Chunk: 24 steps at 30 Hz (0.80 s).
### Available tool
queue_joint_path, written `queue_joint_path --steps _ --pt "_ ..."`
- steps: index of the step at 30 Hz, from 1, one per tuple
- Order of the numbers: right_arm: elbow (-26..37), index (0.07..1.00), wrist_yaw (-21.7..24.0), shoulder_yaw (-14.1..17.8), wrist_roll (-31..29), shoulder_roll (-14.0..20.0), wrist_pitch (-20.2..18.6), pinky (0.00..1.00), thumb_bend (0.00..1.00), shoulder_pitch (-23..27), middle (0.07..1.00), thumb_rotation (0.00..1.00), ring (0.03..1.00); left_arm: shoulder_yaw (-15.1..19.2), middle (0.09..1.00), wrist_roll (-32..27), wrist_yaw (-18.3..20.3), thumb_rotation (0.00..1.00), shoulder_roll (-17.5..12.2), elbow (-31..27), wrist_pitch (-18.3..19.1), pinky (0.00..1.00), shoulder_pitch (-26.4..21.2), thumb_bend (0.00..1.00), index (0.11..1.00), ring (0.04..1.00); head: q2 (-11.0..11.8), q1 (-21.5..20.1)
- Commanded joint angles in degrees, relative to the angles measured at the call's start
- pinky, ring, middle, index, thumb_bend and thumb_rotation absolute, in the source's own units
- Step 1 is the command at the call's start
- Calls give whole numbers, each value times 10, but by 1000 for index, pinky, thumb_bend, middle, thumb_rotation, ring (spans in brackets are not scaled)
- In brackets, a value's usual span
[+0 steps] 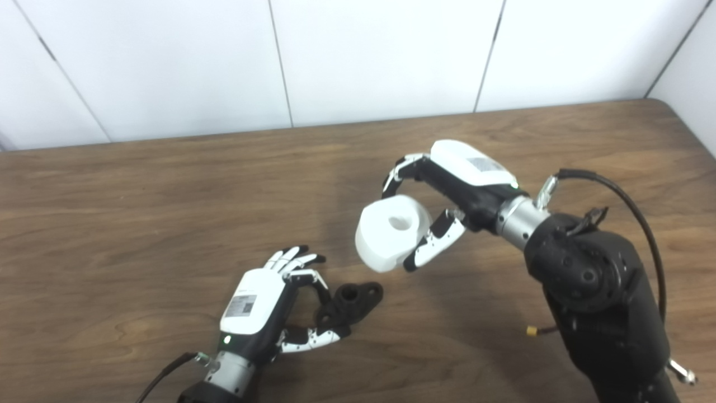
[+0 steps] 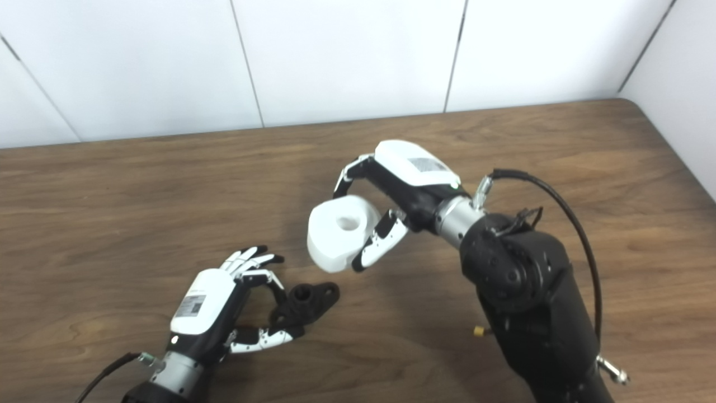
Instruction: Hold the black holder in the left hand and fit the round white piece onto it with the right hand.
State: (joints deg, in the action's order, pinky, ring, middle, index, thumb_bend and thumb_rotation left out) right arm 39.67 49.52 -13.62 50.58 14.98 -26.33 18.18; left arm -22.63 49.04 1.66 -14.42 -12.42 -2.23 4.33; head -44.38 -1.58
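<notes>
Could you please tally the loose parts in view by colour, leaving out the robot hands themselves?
Black: 1, the black holder, pinched in the left robot hand.
White: 1, the round white piece, held in the right robot hand.
Total: 2.

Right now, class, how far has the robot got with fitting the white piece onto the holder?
Done: both parts are gripped, the holder in the left robot hand and the white piece in the right robot hand. In hand: the piece is held up and right of the holder, clearly apart. Left: line it up and fit it on.
</notes>
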Motion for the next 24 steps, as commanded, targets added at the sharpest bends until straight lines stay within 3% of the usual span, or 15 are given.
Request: queue_joint_path --steps 1,24 --pt "22 481 -7 -3 -1 -4 9 820 526 12 758 139 888 -20 826 24 21 45 2 28 6 943 3 517 489 925 -1 0" --pt "12 481 -11 -27 -4 -9 25 814 526 -1 765 139 895 -36 827 28 10 46 11 44 18 931 -11 517 489 915 -8 17"
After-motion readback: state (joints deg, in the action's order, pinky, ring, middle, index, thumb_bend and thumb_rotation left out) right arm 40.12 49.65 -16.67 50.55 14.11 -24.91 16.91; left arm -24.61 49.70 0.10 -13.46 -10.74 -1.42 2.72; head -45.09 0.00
